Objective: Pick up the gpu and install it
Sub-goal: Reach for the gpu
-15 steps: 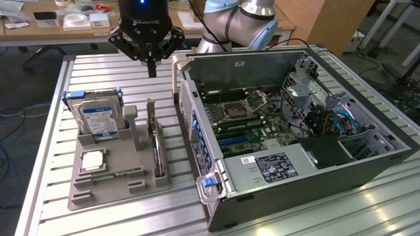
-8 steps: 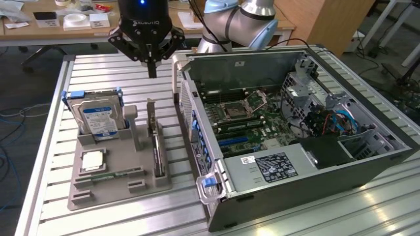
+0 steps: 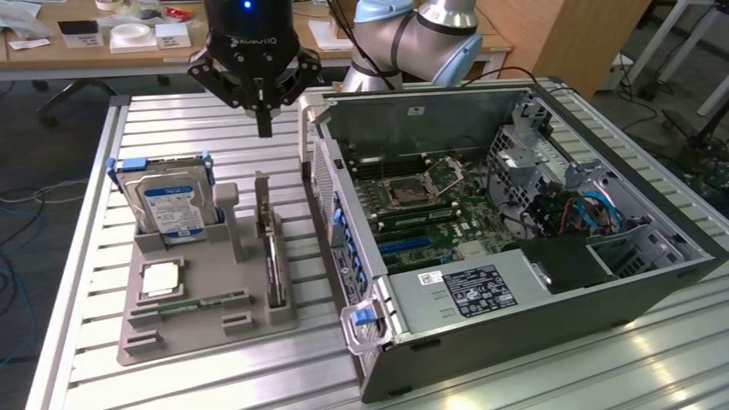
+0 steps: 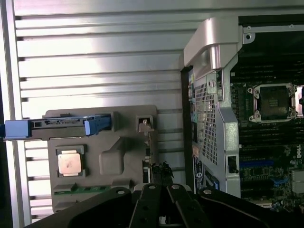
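Ribbed glossy metal table; matt grey plastic tray

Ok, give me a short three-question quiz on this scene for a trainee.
1. True or false: the gripper holds nothing.
2. The gpu stands on edge in: A) the gray parts tray, B) the computer case, C) the gripper.
3. Which upright part with a blue-white label shares that tray?
Key: 1 true; 2 A; 3 the hard drive.
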`<state>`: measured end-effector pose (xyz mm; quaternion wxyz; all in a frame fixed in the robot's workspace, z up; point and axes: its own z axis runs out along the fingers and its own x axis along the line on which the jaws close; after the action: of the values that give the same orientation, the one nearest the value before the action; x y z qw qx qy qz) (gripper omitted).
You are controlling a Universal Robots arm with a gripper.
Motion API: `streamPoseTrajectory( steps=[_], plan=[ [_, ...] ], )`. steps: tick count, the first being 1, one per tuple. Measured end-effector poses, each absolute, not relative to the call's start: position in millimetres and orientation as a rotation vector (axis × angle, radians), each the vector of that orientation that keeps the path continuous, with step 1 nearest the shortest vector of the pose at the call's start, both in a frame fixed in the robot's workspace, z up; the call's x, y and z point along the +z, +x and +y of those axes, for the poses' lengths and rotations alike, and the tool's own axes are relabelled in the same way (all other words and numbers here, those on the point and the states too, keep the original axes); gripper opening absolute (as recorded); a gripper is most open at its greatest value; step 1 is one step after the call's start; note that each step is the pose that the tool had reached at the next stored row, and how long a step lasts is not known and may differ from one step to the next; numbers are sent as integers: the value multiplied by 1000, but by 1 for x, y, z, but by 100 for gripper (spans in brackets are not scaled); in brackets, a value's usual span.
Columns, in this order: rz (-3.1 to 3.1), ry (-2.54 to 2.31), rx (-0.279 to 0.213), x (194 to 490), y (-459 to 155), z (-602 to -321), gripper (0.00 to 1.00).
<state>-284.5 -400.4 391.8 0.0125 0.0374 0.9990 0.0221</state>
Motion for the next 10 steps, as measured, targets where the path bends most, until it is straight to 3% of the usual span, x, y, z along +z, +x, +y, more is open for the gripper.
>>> streamPoseTrajectory(
  steps=[10],
  plan=[
    [3114,117,69,392,-285,-402,11]
  ],
)
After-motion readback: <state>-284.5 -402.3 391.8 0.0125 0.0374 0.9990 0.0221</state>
